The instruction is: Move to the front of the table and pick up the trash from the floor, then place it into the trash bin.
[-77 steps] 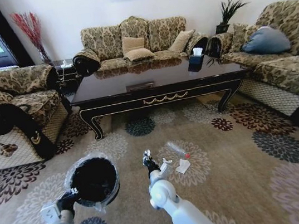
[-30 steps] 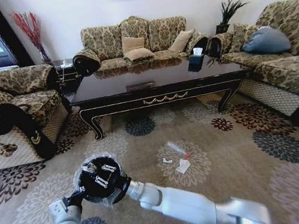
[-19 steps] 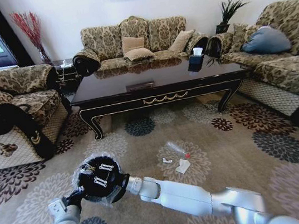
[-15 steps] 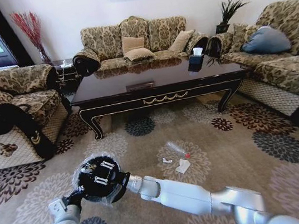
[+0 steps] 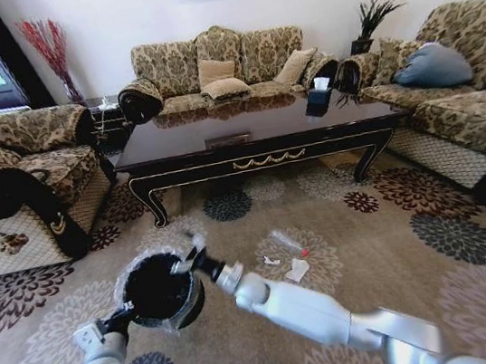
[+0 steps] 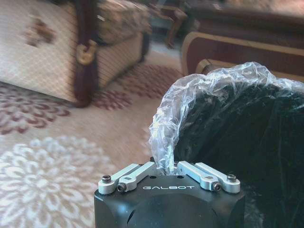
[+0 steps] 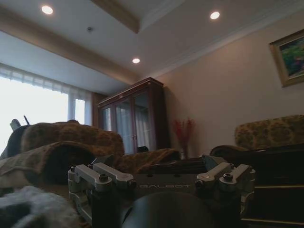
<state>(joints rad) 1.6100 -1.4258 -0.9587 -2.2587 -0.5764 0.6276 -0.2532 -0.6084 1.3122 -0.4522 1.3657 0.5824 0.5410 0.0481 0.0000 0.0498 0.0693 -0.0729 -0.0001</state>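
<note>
Three litter pieces, the trash (image 5: 287, 258), lie on the floor (image 5: 389, 242) in front of the table (image 5: 255, 139), to the right of the trash bin (image 5: 161, 292). Pinched on the bin's liner, the left gripper (image 6: 167, 172) should hold steady. Spread empty, the right gripper (image 5: 186, 256) at the rim needs clearance.

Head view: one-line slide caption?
Left end effector holds the trash bin by its rim; right end effector open at the bin's far rim; bottle and paper scraps on the carpet.
</note>
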